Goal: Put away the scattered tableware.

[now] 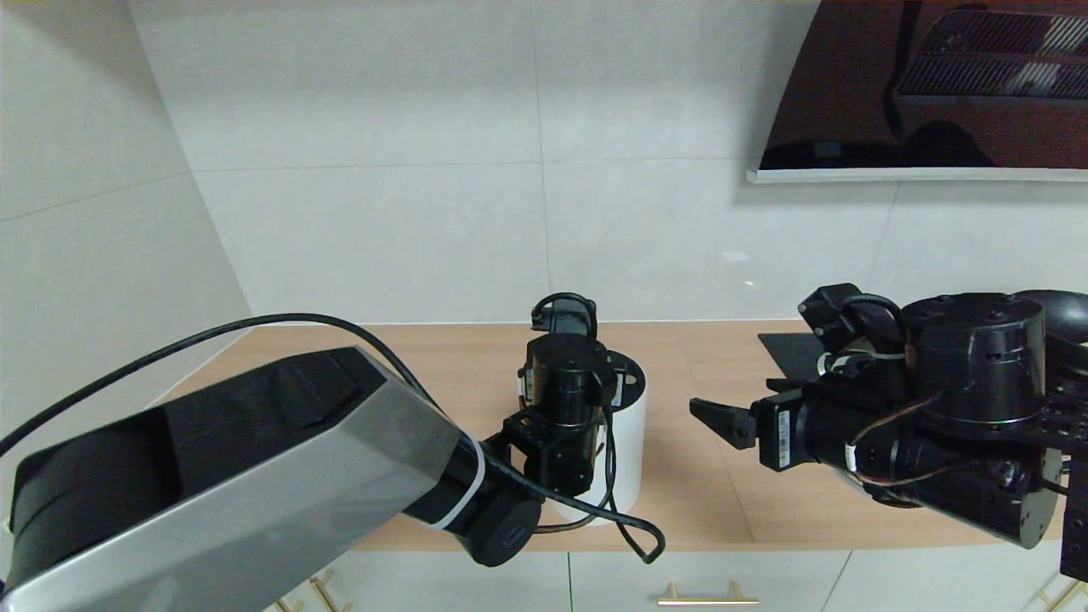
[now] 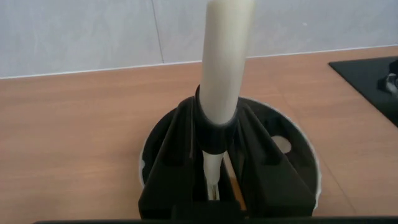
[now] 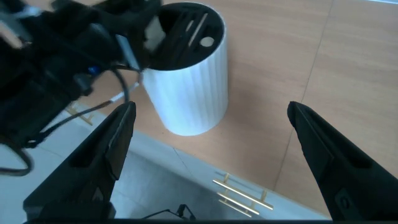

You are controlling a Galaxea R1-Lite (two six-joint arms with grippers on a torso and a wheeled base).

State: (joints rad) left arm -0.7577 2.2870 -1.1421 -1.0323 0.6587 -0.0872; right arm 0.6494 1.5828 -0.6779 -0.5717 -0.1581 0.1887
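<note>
A white ribbed utensil holder (image 1: pixel 631 442) with a black slotted lid stands on the wooden counter (image 1: pixel 459 357). My left gripper (image 2: pixel 214 146) hangs right above the lid (image 2: pixel 292 146) and is opening around a cream-handled utensil (image 2: pixel 227 56) with a black collar. The utensil stands upright, its thin lower end down in a lid slot. In the head view the left gripper (image 1: pixel 563 321) covers most of the lid. To the holder's right my right gripper (image 1: pixel 729 418) hovers over the counter, open, with nothing between its fingers. The right wrist view has the holder (image 3: pixel 193 87) beyond its gripper (image 3: pixel 210 111).
A black cooktop (image 1: pixel 790 353) lies on the counter at the right, under a dark range hood (image 1: pixel 918 93). A white tiled wall closes the back and left. White drawers with gold handles (image 1: pixel 705 599) sit below the counter's front edge.
</note>
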